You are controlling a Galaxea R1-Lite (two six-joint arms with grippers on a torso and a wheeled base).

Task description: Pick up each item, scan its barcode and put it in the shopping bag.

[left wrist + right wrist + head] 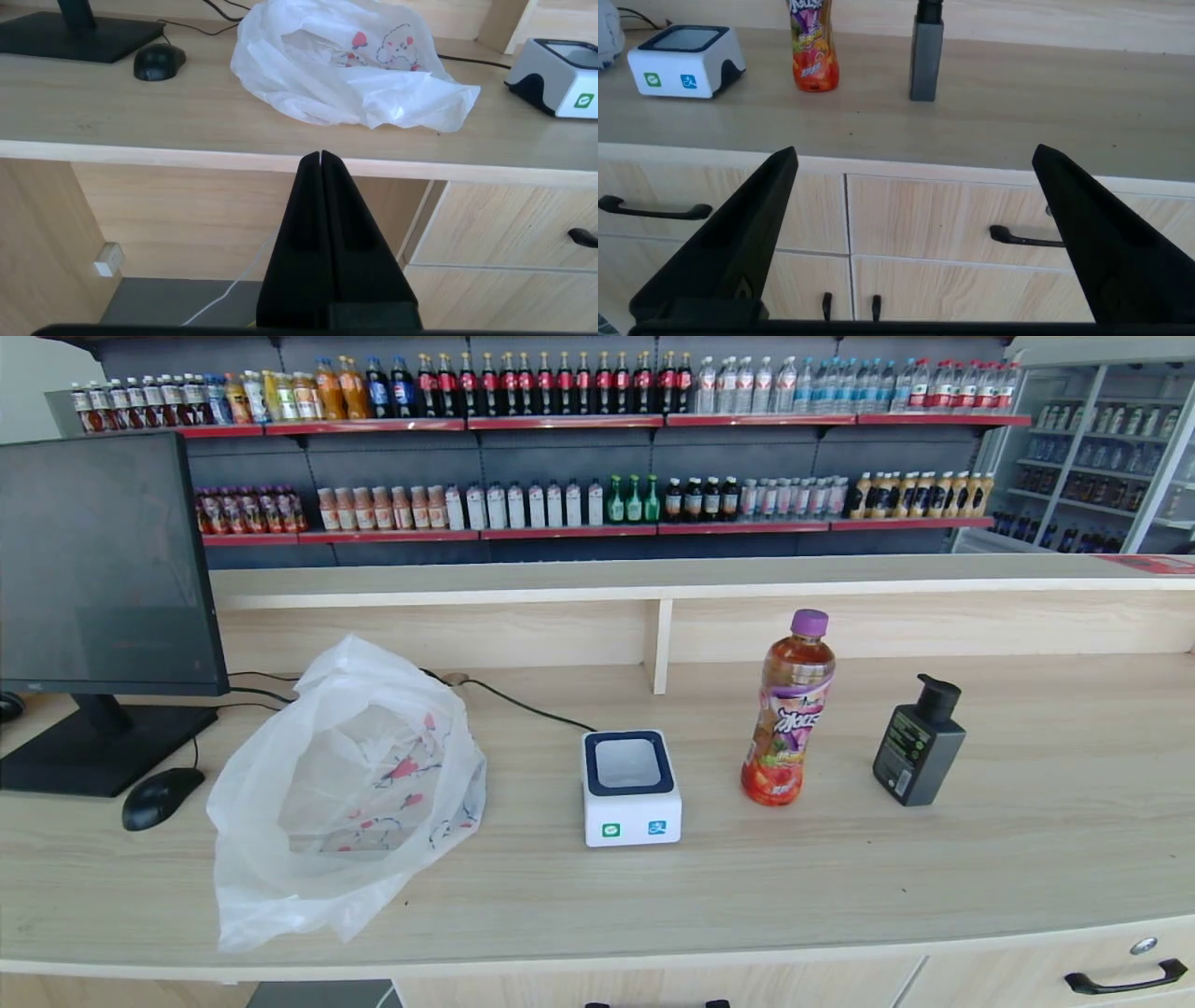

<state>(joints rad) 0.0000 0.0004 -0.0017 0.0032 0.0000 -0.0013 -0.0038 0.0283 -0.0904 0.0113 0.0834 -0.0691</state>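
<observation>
Currently, with the scanner (631,788) as your dial centre in the head view and 12 pointing away from the robot, all task items stand on the tabletop (840,868).

- Shopping bag (345,784): 9 o'clock, near the scanner, translucent white with a pink cartoon print, lying slumped and crumpled.
- Drink bottle (789,709): 2 o'clock, upright, purple cap, orange-red contents. You can see stylised white lettering on its purple label band.
- Pump bottle (919,742): 3 o'clock, beyond the drink bottle, upright, dark. Its label print is too small to read.
- Scanner face: two small square icons, one green, one blue. A dark cable runs off toward 11 o'clock.
- Monitor (103,569) and mouse (161,797): past the bag at 9–10 o'clock.

Left tool (320,159): clenched, fingers pressed together and empty, below the tabletop's front edge opposite the bag.

Right tool (915,154): released, fingers spread wide and empty, facing the drawer fronts (952,233).
</observation>
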